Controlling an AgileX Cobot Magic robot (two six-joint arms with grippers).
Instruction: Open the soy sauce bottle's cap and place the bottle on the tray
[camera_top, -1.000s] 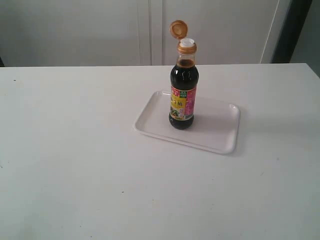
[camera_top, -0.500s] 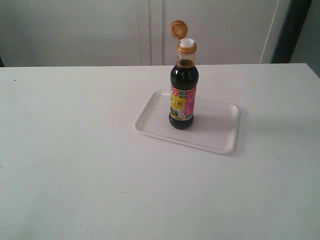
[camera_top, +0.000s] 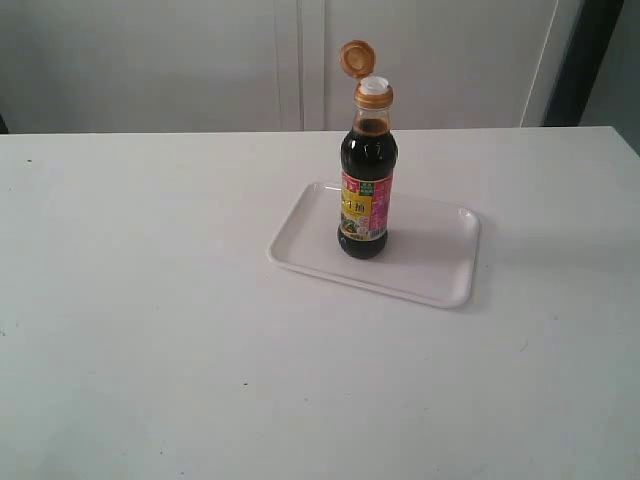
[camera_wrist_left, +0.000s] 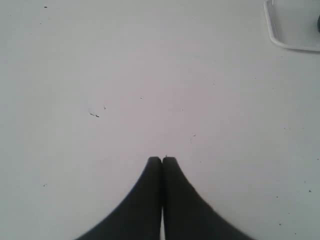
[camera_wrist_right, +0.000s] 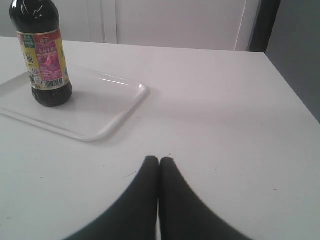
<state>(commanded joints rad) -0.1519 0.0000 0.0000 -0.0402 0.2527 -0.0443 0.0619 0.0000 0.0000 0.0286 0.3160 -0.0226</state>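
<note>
The soy sauce bottle (camera_top: 366, 195) stands upright on the white tray (camera_top: 430, 270), near the tray's middle. Its orange-brown cap (camera_top: 354, 57) is flipped open on its hinge, showing the white pour spout (camera_top: 374, 86). Neither arm shows in the exterior view. In the right wrist view the bottle (camera_wrist_right: 44, 55) stands on the tray (camera_wrist_right: 107, 107), well away from my right gripper (camera_wrist_right: 159, 160), which is shut and empty over the bare table. My left gripper (camera_wrist_left: 162, 160) is shut and empty too, with only a corner of the tray (camera_wrist_left: 280, 37) in its view.
The white table (camera_top: 150, 300) stretches wide around the tray. A pale wall with panel seams (camera_top: 300, 60) stands behind the table's far edge. A dark upright strip (camera_top: 585, 60) is at the back right.
</note>
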